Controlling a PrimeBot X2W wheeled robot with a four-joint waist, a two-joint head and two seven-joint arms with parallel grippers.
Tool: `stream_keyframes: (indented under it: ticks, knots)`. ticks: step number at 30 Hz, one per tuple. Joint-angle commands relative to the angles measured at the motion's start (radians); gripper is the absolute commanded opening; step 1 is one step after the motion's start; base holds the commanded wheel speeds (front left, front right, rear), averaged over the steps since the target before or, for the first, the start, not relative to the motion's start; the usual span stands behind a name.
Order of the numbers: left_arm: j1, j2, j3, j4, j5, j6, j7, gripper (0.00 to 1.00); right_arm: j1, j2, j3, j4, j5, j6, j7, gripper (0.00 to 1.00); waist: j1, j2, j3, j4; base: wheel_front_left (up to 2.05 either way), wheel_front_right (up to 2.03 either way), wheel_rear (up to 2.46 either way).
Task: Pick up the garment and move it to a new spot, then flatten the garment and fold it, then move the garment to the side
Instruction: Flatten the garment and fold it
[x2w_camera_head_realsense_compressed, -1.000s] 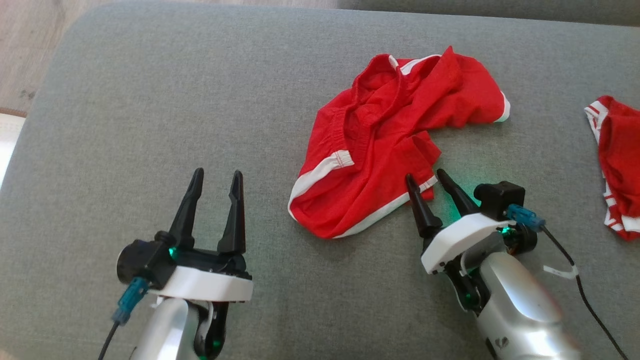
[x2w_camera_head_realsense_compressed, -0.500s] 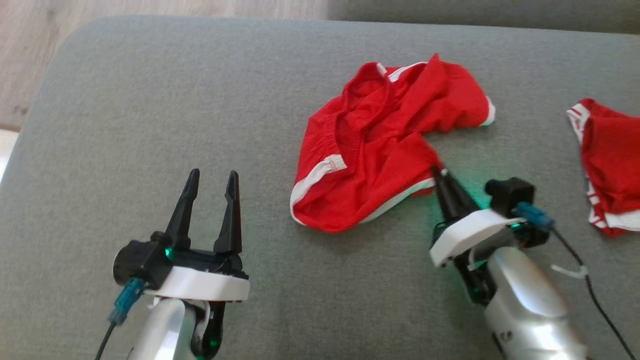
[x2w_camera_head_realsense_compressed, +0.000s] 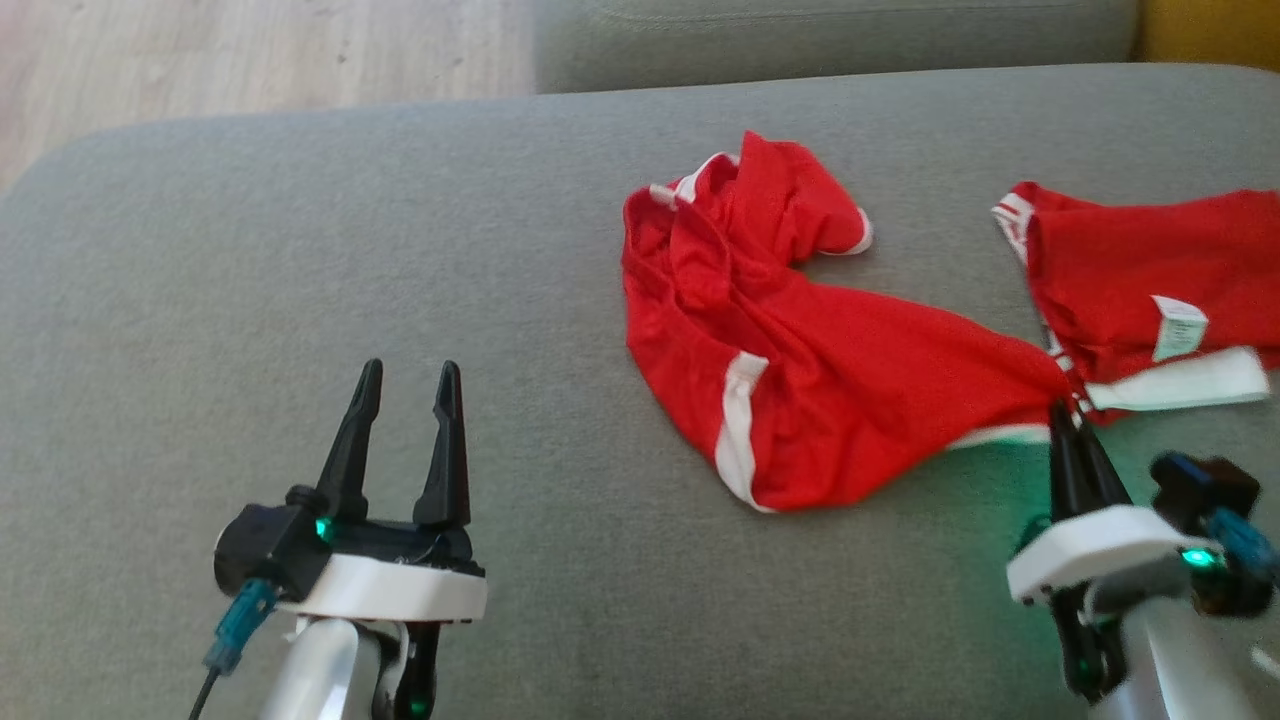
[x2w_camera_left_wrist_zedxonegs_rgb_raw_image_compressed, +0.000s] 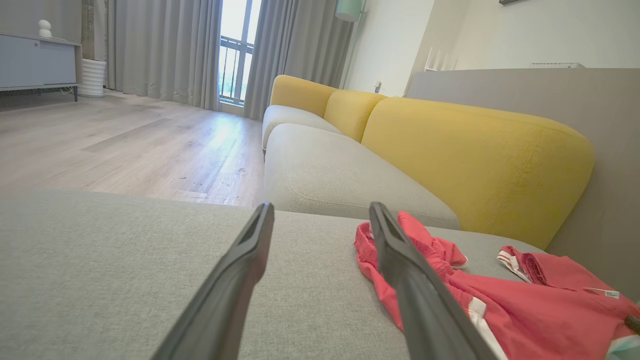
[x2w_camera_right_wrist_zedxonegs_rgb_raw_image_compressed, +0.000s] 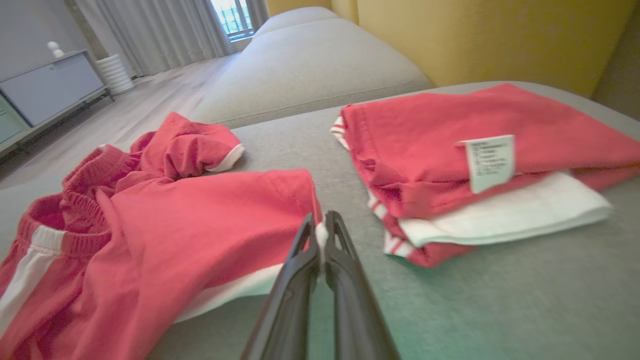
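Note:
The garment (x2w_camera_head_realsense_compressed: 800, 350) is a pair of red shorts with white trim, lying crumpled and stretched rightward on the grey cushion (x2w_camera_head_realsense_compressed: 300, 250). My right gripper (x2w_camera_head_realsense_compressed: 1066, 412) is shut on the shorts' white-hemmed corner at the lower right. In the right wrist view the two fingers pinch that hem, the right gripper (x2w_camera_right_wrist_zedxonegs_rgb_raw_image_compressed: 321, 225) closed on the garment (x2w_camera_right_wrist_zedxonegs_rgb_raw_image_compressed: 165, 235). My left gripper (x2w_camera_head_realsense_compressed: 405, 375) stands open at the lower left, well clear of the cloth, with nothing between its fingers. The left wrist view shows the left gripper (x2w_camera_left_wrist_zedxonegs_rgb_raw_image_compressed: 320, 212) spread wide, with the garment (x2w_camera_left_wrist_zedxonegs_rgb_raw_image_compressed: 500, 305) to its right.
A second red garment (x2w_camera_head_realsense_compressed: 1140, 270), folded with a white label and white band, lies at the right, close to my right gripper; it also shows as the folded garment (x2w_camera_right_wrist_zedxonegs_rgb_raw_image_compressed: 475, 150). A yellow sofa back (x2w_camera_left_wrist_zedxonegs_rgb_raw_image_compressed: 475, 150) stands behind. Wooden floor (x2w_camera_head_realsense_compressed: 250, 50) lies beyond the cushion's far left edge.
My right gripper closed on the garment's hem corner and pulled it to the right, stretching the shorts out. The head camera has also shifted. The left gripper stayed open.

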Motion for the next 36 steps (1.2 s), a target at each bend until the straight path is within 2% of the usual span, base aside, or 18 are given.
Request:
stream_keyframes:
  ticks: [1, 3, 4, 5, 12, 16, 20, 26, 36]
  knots:
    - [-0.023, 0.004, 0.029, -0.036, 0.005, 0.007, -0.008, 1.00, -0.010, 0.002, 0.018, -0.036, -0.008, 0.007, 0.001, 0.00, 0.0001, 0.0000, -0.008, -0.013, 0.00, 0.00, 0.00]
    - [-0.023, 0.004, 0.026, -0.035, 0.006, 0.006, -0.008, 1.00, 0.016, 0.002, -0.002, -0.054, -0.006, 0.007, 0.021, 0.00, 0.0001, 0.0000, -0.012, -0.021, 0.00, 0.00, 0.00]
    - [-0.024, 0.004, 0.025, -0.035, 0.006, 0.006, -0.008, 1.00, 0.025, 0.002, -0.004, -0.065, -0.003, 0.007, 0.023, 0.65, 0.0001, 0.0000, -0.012, -0.023, 0.00, 0.00, 0.00]
    - [-0.024, 0.004, 0.024, -0.035, 0.007, 0.006, -0.008, 1.00, 0.030, 0.002, -0.002, -0.074, 0.009, 0.007, 0.024, 1.00, 0.0001, 0.0000, -0.014, -0.025, 0.00, 0.00, 0.00]
    - [-0.022, 0.004, 0.016, -0.024, 0.014, 0.003, -0.008, 1.00, 0.044, 0.002, 0.077, -0.169, 0.043, 0.007, -0.009, 1.00, 0.0001, 0.0000, -0.027, -0.006, 0.00, 0.00, 0.00]
    - [-0.017, 0.004, 0.014, -0.023, 0.013, 0.002, -0.008, 1.00, 0.042, 0.002, 0.163, -0.233, 0.067, 0.007, -0.022, 1.00, 0.0001, 0.0000, -0.032, 0.021, 0.00, 0.00, 0.00]
    - [-0.014, 0.004, 0.006, -0.022, 0.012, 0.001, -0.008, 1.00, 0.031, 0.002, 0.259, -0.244, 0.080, 0.007, 0.015, 1.00, 0.0001, 0.0000, -0.028, 0.054, 0.00, 0.00, 0.00]
    - [-0.019, 0.004, -0.010, -0.015, 0.008, 0.000, -0.008, 1.00, -0.033, 0.002, 0.355, -0.158, 0.070, 0.007, 0.071, 1.00, 0.0001, 0.0000, -0.010, 0.104, 0.00, 0.00, 0.00]
    - [-0.035, 0.004, -0.023, -0.010, 0.000, 0.002, -0.008, 1.00, -0.145, 0.002, 0.367, 0.040, 0.060, 0.007, 0.114, 1.00, 0.0001, 0.0000, 0.019, 0.154, 0.00, 0.00, 0.00]
